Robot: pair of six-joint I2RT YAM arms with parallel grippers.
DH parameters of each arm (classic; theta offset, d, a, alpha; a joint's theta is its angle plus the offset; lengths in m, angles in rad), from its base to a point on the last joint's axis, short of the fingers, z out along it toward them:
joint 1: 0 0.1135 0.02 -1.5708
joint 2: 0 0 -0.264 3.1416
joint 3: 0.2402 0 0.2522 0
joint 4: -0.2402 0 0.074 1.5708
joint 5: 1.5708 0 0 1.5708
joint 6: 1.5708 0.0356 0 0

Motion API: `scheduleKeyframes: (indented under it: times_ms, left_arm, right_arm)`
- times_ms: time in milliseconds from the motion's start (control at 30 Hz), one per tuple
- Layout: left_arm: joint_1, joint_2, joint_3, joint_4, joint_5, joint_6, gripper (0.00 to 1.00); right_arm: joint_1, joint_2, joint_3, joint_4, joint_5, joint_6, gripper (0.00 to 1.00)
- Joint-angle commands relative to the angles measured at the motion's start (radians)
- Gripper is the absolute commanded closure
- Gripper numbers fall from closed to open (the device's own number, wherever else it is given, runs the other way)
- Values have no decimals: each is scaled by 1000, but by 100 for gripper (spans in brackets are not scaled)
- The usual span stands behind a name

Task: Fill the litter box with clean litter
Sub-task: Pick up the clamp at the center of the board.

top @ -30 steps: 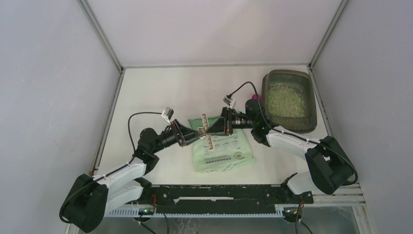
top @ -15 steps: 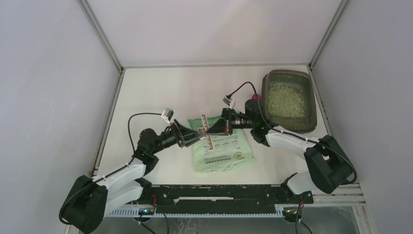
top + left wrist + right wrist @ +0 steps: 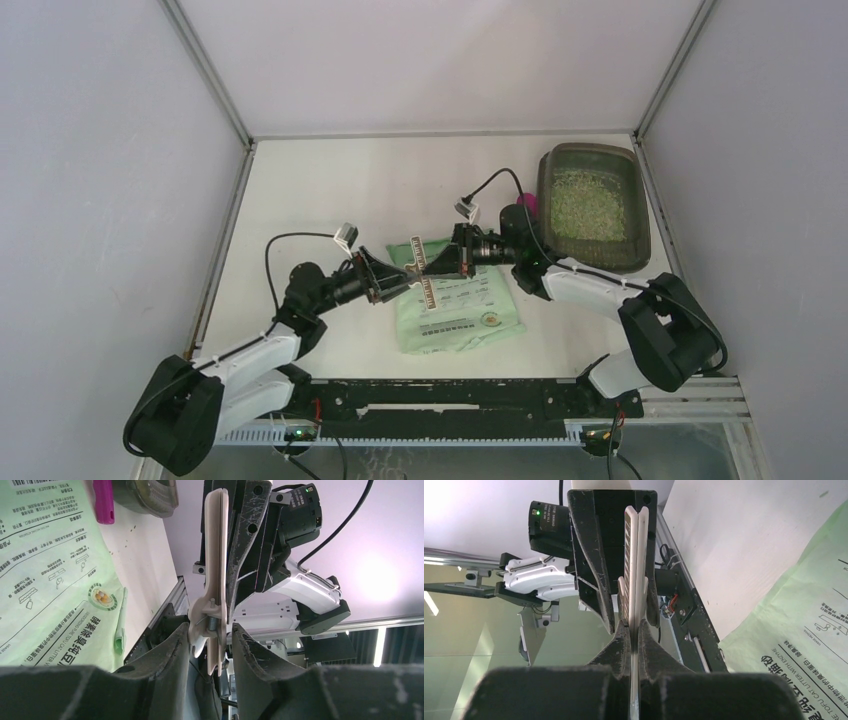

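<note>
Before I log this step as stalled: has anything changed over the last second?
Barely. The right tool edged slightly left and its elbow drew in, taking the clip along. Nothing was grabbed or released: the left tool and the right tool both grip the clip above the green bag. Bag, litter box and litter stayed put.

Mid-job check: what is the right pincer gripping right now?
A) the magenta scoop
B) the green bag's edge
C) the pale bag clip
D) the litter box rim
C: the right pincer is closed on the pale bag clip, and the left pincer clasps the clip's spring end.
</note>
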Motion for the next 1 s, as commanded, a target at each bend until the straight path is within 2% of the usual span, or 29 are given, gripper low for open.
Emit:
scheduleKeyframes:
  times_ms: [0,267,333,433,467,533,833,967]
  left_arm:
    - [4,20,17,81,23,-3,60]
    - [11,33,4,112,31,-12,58]
    - [13,33,0,112,31,-12,65]
    - [13,35,-7,119,37,-13,84]
    - [14,37,-9,120,40,-16,85]
    - [14,40,-18,127,40,-17,84]
    - [19,51,-24,148,47,-29,63]
    - [22,50,-24,150,49,-31,62]
  right_arm:
    - [14,8,12,55,-8,-2,100]
    - [22,7,12,17,-7,-30,100]
    - [21,9,12,10,-1,-35,100]
    - [17,15,12,11,4,-33,100]
    - [15,17,12,12,4,-33,100]
    - [12,19,12,14,5,-32,100]
    - [1,18,12,11,4,-35,100]
    - [-1,19,12,3,4,-42,100]
